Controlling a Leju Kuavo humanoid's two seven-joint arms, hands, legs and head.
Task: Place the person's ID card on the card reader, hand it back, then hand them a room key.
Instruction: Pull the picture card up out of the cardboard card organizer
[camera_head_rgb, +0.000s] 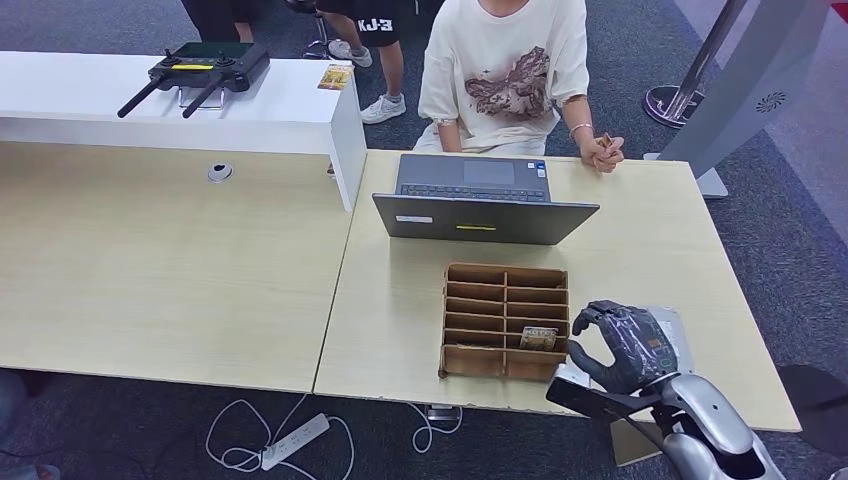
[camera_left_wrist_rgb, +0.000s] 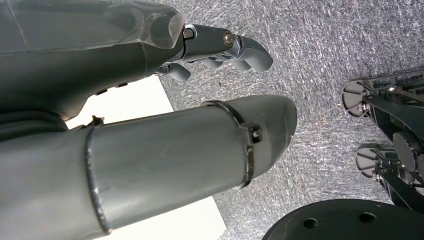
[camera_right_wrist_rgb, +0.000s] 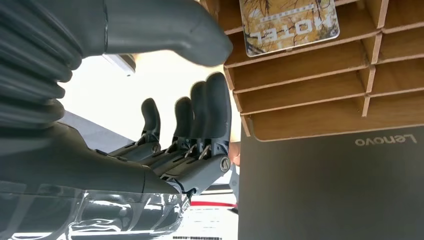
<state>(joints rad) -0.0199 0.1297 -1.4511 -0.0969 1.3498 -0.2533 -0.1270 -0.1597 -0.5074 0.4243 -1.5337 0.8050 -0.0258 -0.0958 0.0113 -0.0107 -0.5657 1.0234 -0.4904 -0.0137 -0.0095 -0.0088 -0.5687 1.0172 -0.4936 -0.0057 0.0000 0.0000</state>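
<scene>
laptop (camera_head_rgb: 487, 205) behind organizer (camera_head_rgb: 505, 321) | key card (camera_head_rgb: 538, 338) in organizer

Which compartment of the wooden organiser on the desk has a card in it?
The right-column compartment, second row from the robot's edge of the wooden organiser, next to the right hand. It holds a patterned hotel card; the other compartments look empty.

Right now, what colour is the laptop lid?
Dark grey, with a small yellow sticker on the laptop lid; it shows best in the head view.
</scene>
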